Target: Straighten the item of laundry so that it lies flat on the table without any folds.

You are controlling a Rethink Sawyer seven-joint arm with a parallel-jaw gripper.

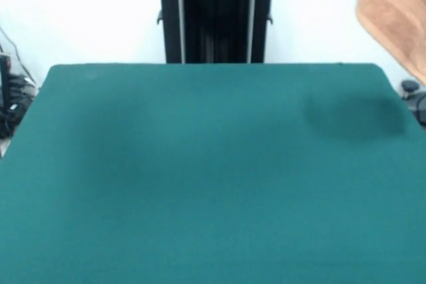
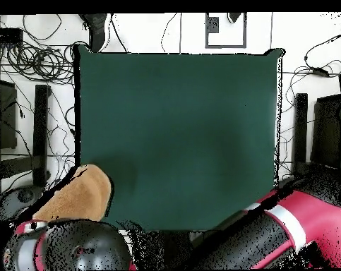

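Note:
The light orange-tan towel (image 1: pixel 393 11) hangs in the air at the front view's top right edge, off the table's far right corner, and casts a dark shadow on the cloth below. In the overhead view the towel (image 2: pixel 80 196) is a bunched mass at the table's lower left corner, just above the arm's black joint (image 2: pixel 85 247). The dark green table (image 1: pixel 200 177) is bare; nothing lies on it in the overhead view (image 2: pixel 180 134) either. The gripper does not show in either view; what holds the towel is hidden.
The robot's black pedestal (image 1: pixel 216 21) stands behind the table's far edge. The red and black arm (image 2: pixel 286 226) stretches along the overhead view's bottom. Cables (image 2: pixel 32 56) and black stands lie on the floor around the table.

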